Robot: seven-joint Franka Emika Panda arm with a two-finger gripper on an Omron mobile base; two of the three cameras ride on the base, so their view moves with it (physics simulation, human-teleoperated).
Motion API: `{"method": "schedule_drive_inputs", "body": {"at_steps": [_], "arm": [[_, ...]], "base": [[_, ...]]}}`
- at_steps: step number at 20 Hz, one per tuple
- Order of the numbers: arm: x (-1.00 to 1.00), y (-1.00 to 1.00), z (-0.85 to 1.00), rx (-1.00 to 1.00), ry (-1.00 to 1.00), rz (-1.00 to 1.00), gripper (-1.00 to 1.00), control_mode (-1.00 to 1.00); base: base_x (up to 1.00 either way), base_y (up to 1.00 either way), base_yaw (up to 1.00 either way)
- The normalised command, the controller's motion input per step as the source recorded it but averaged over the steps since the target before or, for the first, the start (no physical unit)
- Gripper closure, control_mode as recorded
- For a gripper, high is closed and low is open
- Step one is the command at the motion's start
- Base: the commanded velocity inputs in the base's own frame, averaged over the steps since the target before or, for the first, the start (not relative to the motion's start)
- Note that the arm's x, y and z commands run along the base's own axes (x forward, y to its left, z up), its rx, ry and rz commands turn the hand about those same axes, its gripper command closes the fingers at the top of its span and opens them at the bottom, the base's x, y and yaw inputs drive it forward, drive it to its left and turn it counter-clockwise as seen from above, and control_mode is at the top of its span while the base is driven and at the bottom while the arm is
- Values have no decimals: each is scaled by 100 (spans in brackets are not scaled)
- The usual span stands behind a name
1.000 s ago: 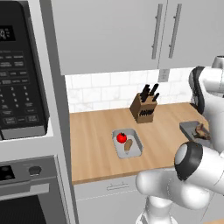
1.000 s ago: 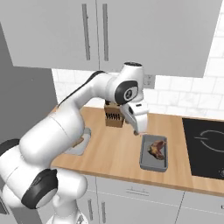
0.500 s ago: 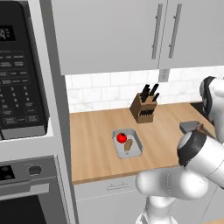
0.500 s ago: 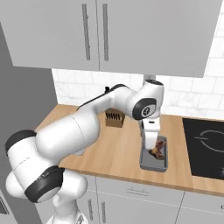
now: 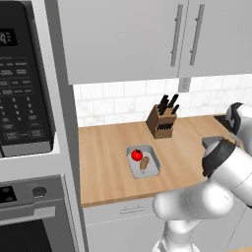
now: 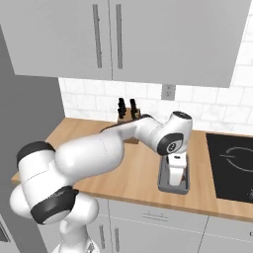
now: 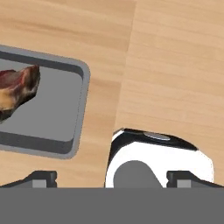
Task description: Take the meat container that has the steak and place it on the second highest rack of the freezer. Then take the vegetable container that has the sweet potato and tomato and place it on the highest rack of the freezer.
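Two dark fingertips [image 7: 41, 178] at the bottom edge showed the pincer [image 7: 113, 180] spread wide, holding nothing. Just beyond, left of frame, the meat container [image 7: 76, 107] lay on the countertop [image 7: 175, 65]: probably rigid and light, best pinched across its raised rim. Its steak [image 7: 17, 89] looked loose, so it should be kept level.

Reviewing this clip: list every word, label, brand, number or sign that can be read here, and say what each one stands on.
Nothing here can be read for certain.
Black microwave control panel: rows of pale button labels, too small and blurred to read.
Microwave display: faint digits, unreadable.
Black oven control strip: no legible marking.
Grey metal trays, wooden knife block, grey upper cabinets: no text.
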Motion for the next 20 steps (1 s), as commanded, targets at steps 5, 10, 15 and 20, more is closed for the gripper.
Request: {"method": "schedule_drive_inputs", "body": {"at_steps": [5, 10, 15, 20], "arm": [[26, -5, -44, 0, -4, 0, -100, -100], [32, -12, -45, 0, -4, 0, -100, -100], [8, -18, -41, 0, -3, 0, -100, -100], [7, -16, -32, 0, -1, 0, -100, -100]], "base": [[0, 0, 0], [0, 0, 0], [0, 0, 0], [0, 0, 0]]}}
